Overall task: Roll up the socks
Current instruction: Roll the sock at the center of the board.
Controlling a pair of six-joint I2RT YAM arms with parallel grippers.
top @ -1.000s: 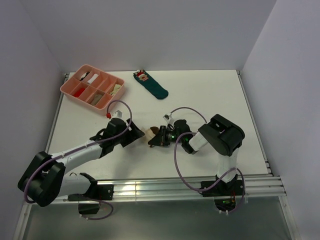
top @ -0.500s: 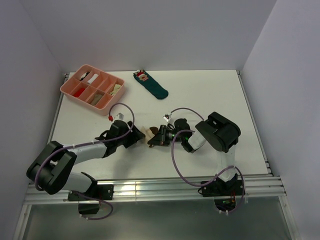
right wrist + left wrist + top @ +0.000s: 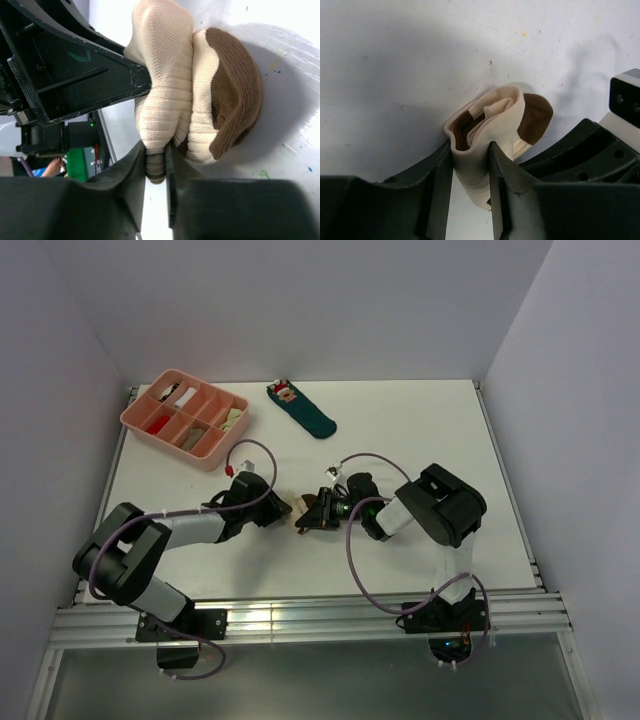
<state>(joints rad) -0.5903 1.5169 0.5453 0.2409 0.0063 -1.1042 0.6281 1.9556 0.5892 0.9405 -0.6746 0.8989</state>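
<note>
The socks (image 3: pixel 301 505) form one small rolled bundle of cream and brown fabric at the table's middle, between both grippers. In the left wrist view the bundle (image 3: pixel 492 125) is cream with a dark brown patch, and my left gripper (image 3: pixel 471 167) is shut on its cream cuff. In the right wrist view the bundle (image 3: pixel 200 90) shows cream ribbing and a brown toe, and my right gripper (image 3: pixel 156 160) is shut on a cream fold. In the top view my left gripper (image 3: pixel 281 510) meets the bundle from the left and my right gripper (image 3: pixel 310 517) from the right.
A pink divided tray (image 3: pixel 140 418) with small items stands at the back left. A dark teal sock with a red-and-white figure (image 3: pixel 301 409) lies at the back centre. The table's front rail (image 3: pixel 320 612) runs below the arms.
My left arm has folded in, its elbow drawn toward the table's middle, with the gripper staying at the bundle. The right arm has barely shifted.
</note>
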